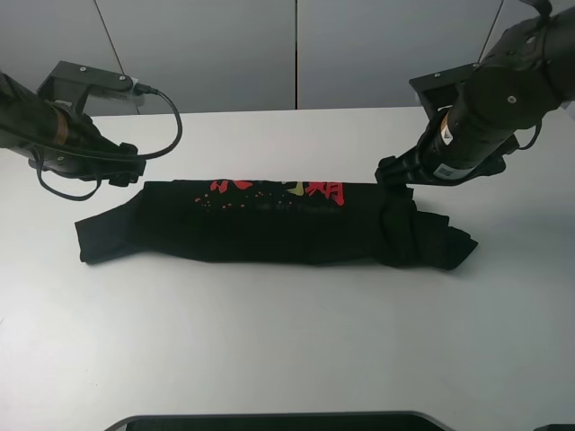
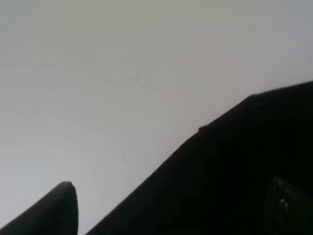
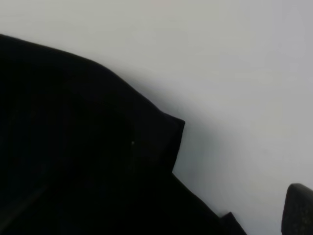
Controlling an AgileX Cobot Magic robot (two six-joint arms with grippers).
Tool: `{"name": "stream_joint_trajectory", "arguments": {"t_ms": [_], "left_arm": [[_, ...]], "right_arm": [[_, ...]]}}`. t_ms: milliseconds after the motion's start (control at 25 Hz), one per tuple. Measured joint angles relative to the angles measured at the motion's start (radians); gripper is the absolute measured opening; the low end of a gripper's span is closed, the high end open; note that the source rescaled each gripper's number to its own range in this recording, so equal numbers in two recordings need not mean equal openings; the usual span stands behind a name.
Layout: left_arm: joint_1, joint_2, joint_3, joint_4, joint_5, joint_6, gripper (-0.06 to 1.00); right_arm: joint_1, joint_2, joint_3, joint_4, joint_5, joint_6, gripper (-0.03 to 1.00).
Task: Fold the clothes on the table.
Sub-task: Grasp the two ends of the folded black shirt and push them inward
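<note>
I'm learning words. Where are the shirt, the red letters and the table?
shirt (image 1: 269,235): high view, middle of the black cloth.
red letters (image 1: 325,191): high view, right end of print.
table (image 1: 287,341): high view, bare front part.

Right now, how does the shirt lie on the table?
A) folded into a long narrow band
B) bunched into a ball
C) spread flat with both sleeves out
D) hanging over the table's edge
A: the shirt lies as a long narrow band across the table, with its red print along the far edge.
</note>
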Motion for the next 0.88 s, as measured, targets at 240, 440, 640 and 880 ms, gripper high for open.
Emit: {"name": "stream_joint_trajectory", "arguments": {"t_ms": [240, 440, 640, 880], "left_arm": [[0.0, 0.133, -0.176, -0.454, 0.204, 0.42, 0.97], [0.005, 0.184, -0.236, -0.516, 0.298, 0.46, 0.97], [0.062, 0.184, -0.244, -0.581, 0.314, 0.484, 0.97], [0.12, 0.22, -0.244, -0.672, 0.332, 0.587, 0.97]], "right_arm": [[-0.017, 0.0, -0.038, 0.089, 0.062, -0.016, 1.0], [-0.102, 0.0, -0.045, 0.354, 0.104, -0.202, 1.0], [-0.117, 0.009, -0.046, 0.42, 0.131, -0.265, 1.0], [-0.117, 0.102, -0.065, 0.439, 0.135, -0.269, 1.0]]}}
